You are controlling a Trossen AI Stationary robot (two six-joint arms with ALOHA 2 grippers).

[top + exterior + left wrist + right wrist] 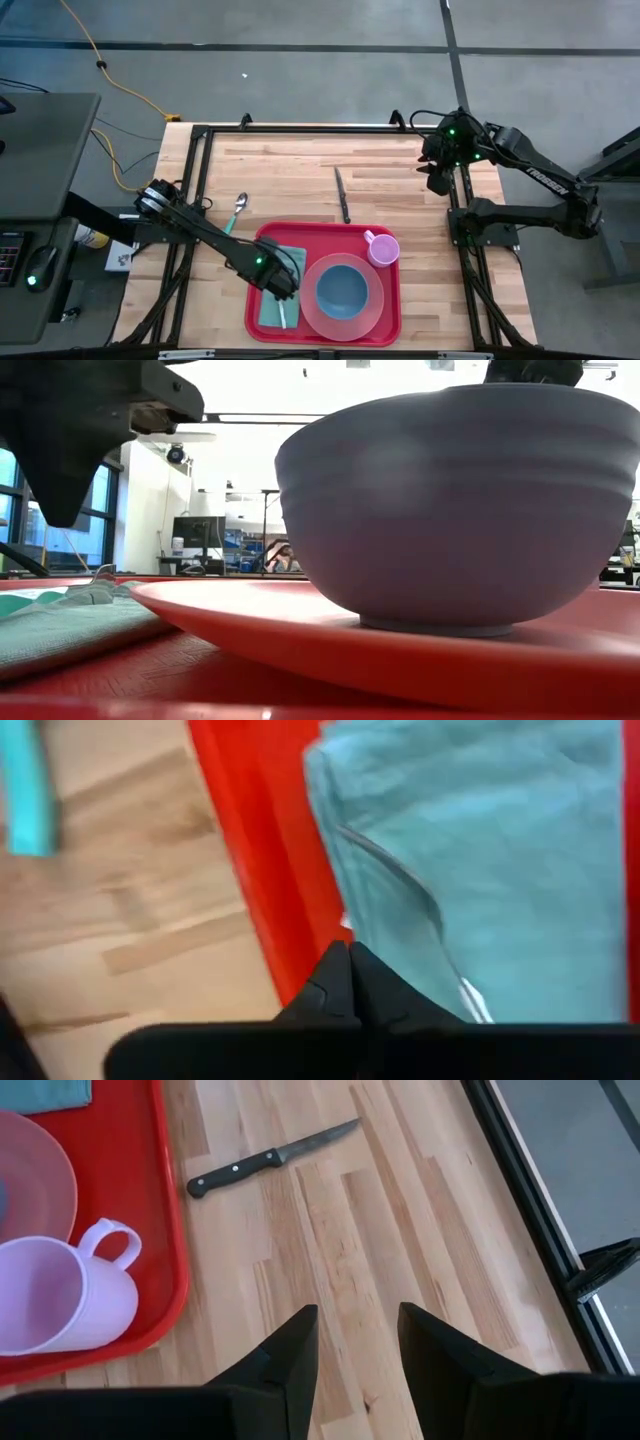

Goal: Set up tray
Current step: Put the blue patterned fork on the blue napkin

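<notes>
**Left pincer shut over the napkin, spoon and knife not yet on the tray**

Here's the left gripper (281, 293), low over the near-left part of the red tray (300, 234), its fingers pressed together with nothing visible between them. Right beneath it lies the teal napkin (480, 850), and a slim utensil (281, 314) with a pale handle rests on that cloth just beside the tips; what kind it is I cannot tell. To the pincer's right sits the pink plate (375, 310) carrying the blue bowl (341, 287), and beyond that the pink mug (381, 248) in the tray's far-right corner.

Still outside the tray, on the bare wood: a teal-handled spoon (239, 210) ahead and to the left of the pincer, and a black-handled knife (270, 1159) ahead and to its right, just past the tray's far rim.

The right gripper (355, 1345) waits over the table's far-right corner, fingers apart, holding nothing.

My read: the spoon looks like the next fetch. Do it well by lifting straight up so the tips don't drag the napkin, opening before descending, and taking the spoon across its handle, not the bowl end.
</notes>
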